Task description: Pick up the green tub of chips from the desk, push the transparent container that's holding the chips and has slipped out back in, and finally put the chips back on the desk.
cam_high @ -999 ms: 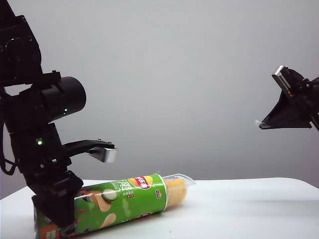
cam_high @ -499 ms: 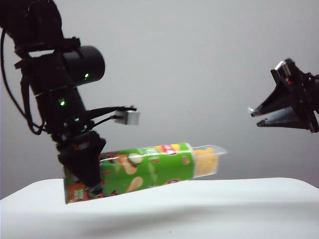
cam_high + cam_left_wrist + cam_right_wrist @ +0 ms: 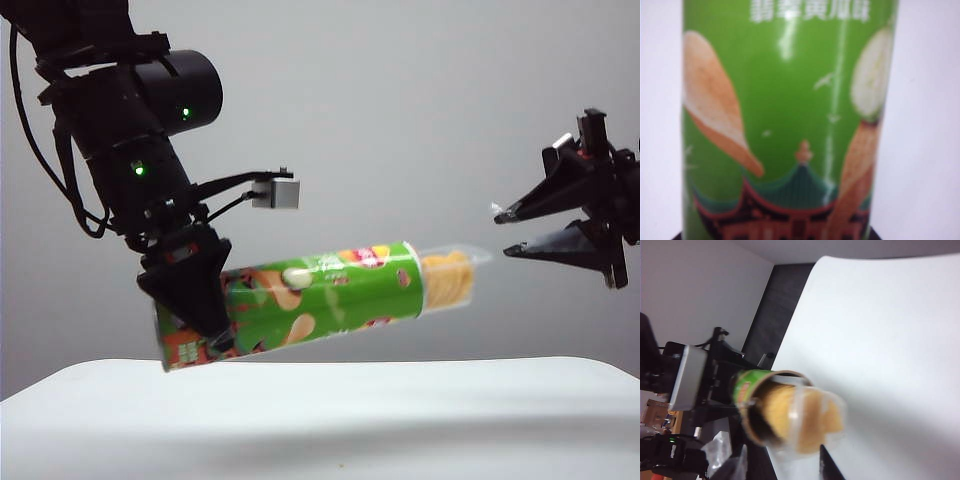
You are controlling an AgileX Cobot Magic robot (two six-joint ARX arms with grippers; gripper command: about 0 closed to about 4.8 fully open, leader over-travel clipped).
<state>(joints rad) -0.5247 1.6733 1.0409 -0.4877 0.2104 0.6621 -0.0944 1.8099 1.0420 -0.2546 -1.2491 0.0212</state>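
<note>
Green cylindrical chip tub (image 3: 320, 295) hanging mid-frame above white desk (image 3: 400, 420), left gripper (image 3: 190, 300) clamping its base. Clear plastic tray (image 3: 455, 275) of chips protruding, likely flimsy, crisps fragile. Right gripper (image 3: 505, 232), jaws parted, facing tray; pushing on tray's end looking safest.

The left arm angles down from the upper left of the exterior view, its left claw (image 3: 195, 300) clamped around the base end of the green tub of chips (image 3: 320, 300), held above the counter. The right claw (image 3: 520, 230) hangs level at the far right, fingers apparently spread.
</note>
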